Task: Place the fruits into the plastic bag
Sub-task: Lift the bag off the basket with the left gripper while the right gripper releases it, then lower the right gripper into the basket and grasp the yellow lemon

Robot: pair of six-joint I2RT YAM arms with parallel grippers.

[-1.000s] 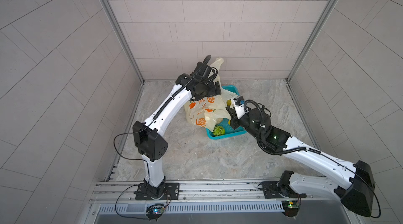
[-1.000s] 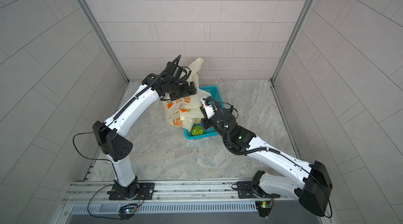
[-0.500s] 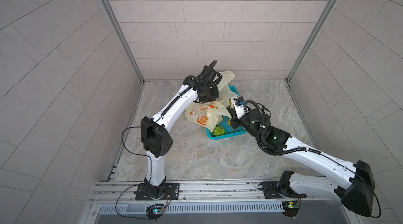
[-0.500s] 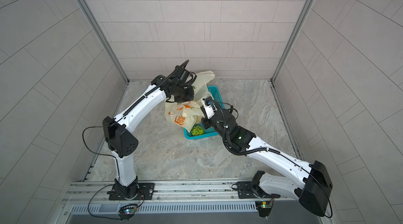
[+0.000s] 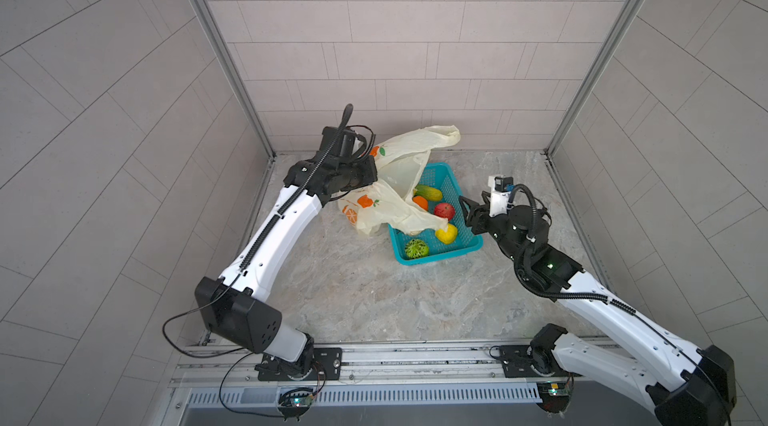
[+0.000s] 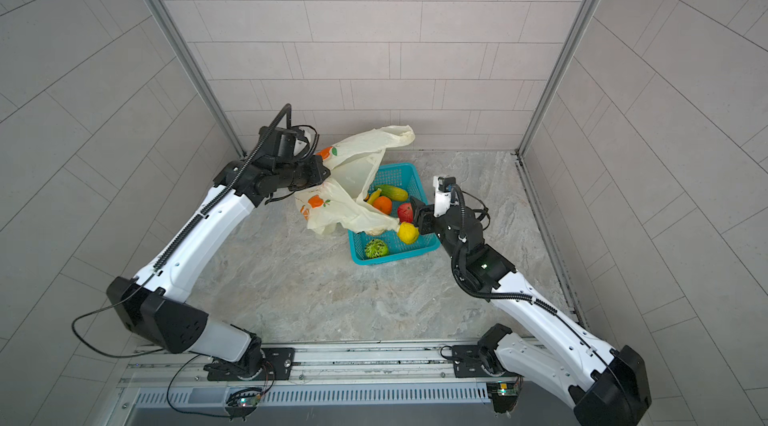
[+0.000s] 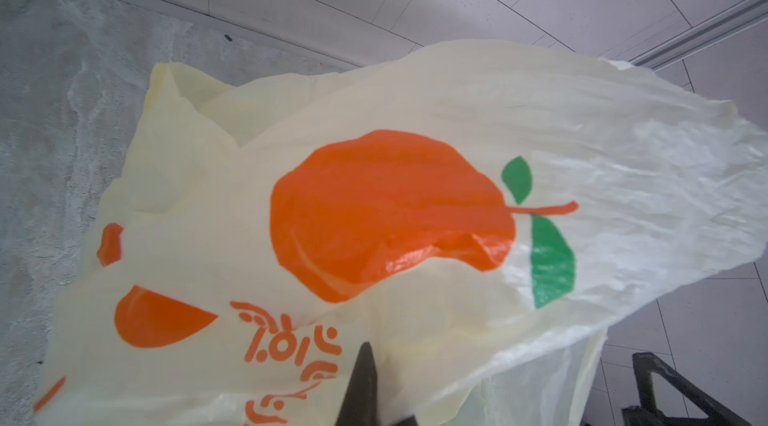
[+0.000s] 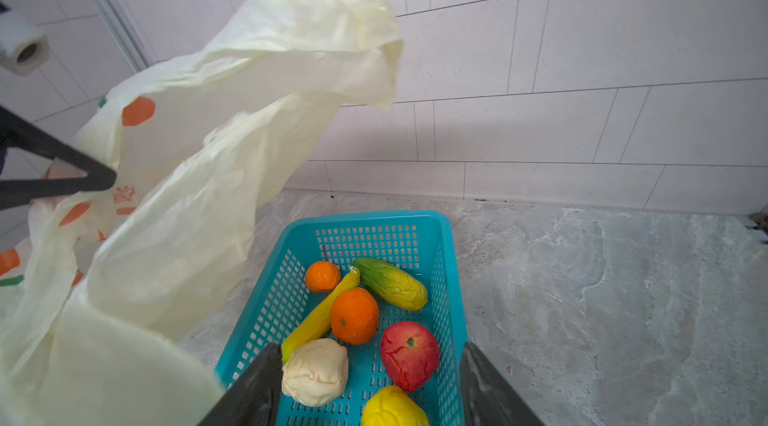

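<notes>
**The left claw (image 5: 372, 173) holds up the plastic bag (image 5: 405, 148)**

It is clamped shut on it. The bag droops over the teal basket (image 5: 439, 254). The right claw (image 8: 369, 351) is apart, above the fruits (image 8: 354, 316) inside that basket.

Pale grey tiled walls (image 5: 415, 29), aluminium corner posts (image 5: 219, 50) — marbled grey stone floor (image 5: 374, 299); soft, even light

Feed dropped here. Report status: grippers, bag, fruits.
Left gripper shut on plastic bag, holding it up. Right gripper open, empty, at teal basket. Fruits in basket, none seen bagged. Bag flap drapes over basket edge.
</notes>
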